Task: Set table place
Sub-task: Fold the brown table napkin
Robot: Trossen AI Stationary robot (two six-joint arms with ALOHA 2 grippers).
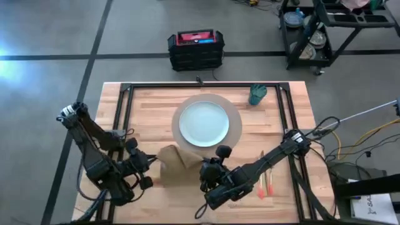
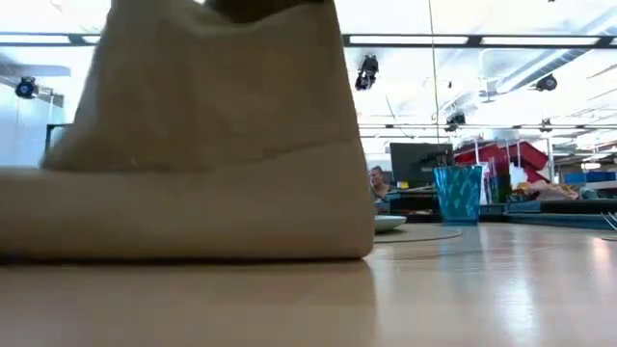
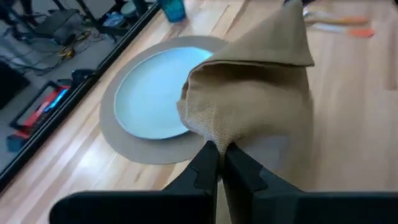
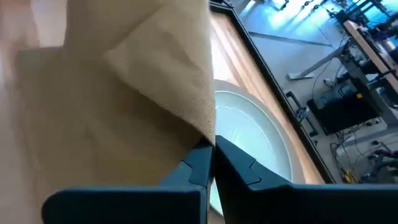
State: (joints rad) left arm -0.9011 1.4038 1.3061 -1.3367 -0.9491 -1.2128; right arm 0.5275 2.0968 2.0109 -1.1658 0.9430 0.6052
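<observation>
Draping limp between them, the napkin (image 3: 261, 106) is soft and light, pinched at one edge by the left gripper (image 3: 219, 163) and another by the right gripper (image 4: 210, 163), just short of the plate (image 1: 204, 123).

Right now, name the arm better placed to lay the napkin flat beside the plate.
Both hold it, but probably the left: left gripper and right gripper are each shut on the napkin, which sits on the left arm's side of the plate. The right arm reaches across.
</observation>
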